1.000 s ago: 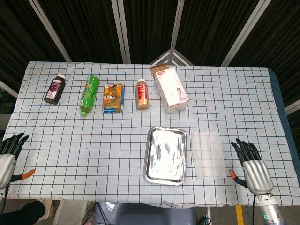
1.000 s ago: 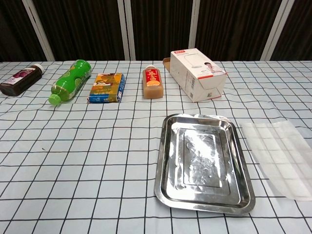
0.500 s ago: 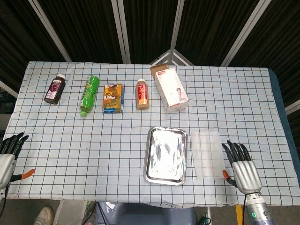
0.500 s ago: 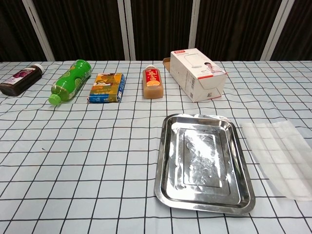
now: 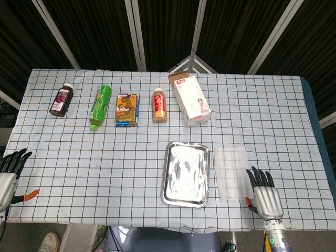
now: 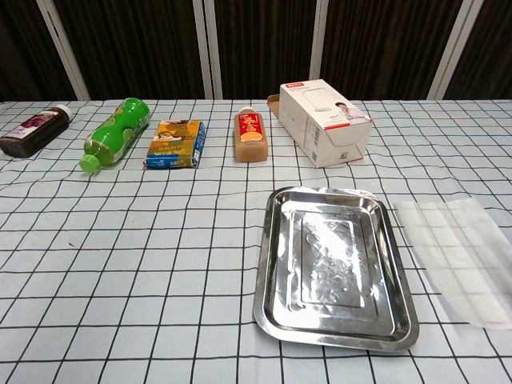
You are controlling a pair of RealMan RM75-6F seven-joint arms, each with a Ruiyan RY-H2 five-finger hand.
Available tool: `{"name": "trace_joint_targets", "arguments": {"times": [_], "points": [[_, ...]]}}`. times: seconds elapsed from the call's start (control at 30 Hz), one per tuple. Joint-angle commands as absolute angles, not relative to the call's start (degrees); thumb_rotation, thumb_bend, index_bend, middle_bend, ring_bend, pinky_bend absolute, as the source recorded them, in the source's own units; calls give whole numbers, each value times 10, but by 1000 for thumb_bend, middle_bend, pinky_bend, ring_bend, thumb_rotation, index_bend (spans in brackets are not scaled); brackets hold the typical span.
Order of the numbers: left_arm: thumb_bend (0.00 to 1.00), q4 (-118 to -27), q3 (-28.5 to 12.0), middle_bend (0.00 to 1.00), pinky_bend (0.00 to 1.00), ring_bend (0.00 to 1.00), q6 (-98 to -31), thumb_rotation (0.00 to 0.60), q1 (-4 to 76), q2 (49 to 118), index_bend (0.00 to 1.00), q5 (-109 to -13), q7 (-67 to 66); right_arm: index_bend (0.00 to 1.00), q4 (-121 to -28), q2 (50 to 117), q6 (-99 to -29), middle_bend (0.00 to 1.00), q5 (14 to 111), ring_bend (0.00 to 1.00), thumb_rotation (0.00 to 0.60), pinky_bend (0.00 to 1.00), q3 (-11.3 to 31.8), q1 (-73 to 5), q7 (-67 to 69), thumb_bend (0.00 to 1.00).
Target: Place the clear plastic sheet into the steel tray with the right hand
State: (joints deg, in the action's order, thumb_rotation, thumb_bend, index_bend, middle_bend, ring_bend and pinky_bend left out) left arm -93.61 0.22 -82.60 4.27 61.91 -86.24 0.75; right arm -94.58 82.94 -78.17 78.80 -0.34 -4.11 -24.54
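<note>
The clear plastic sheet (image 5: 231,172) (image 6: 464,258) lies flat on the checked cloth, just right of the steel tray (image 5: 186,196) (image 6: 336,336), which holds nothing. My right hand (image 5: 264,194) hovers at the table's front edge, beside the sheet's near right corner, fingers spread and holding nothing. My left hand (image 5: 9,174) shows at the far left edge of the head view, fingers apart, also with nothing in it. Neither hand appears in the chest view.
A row stands across the back of the table: dark juice bottle (image 5: 61,100), green bottle (image 5: 100,106), small carton (image 5: 126,109), orange drink bottle (image 5: 159,104) and a white box (image 5: 191,100).
My right hand has slid left and toward the table's front edge, closing in on the sheet's near right corner. The sheet, tray and left hand have not moved.
</note>
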Motion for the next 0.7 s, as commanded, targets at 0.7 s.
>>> {"name": "trace_joint_targets", "arguments": {"times": [0.7], "points": [[0, -936, 1, 0, 0, 0, -827, 600, 43, 620, 0, -861, 8, 0, -882, 865, -759, 0, 755, 0, 600, 0, -5, -40, -254, 398]]}}
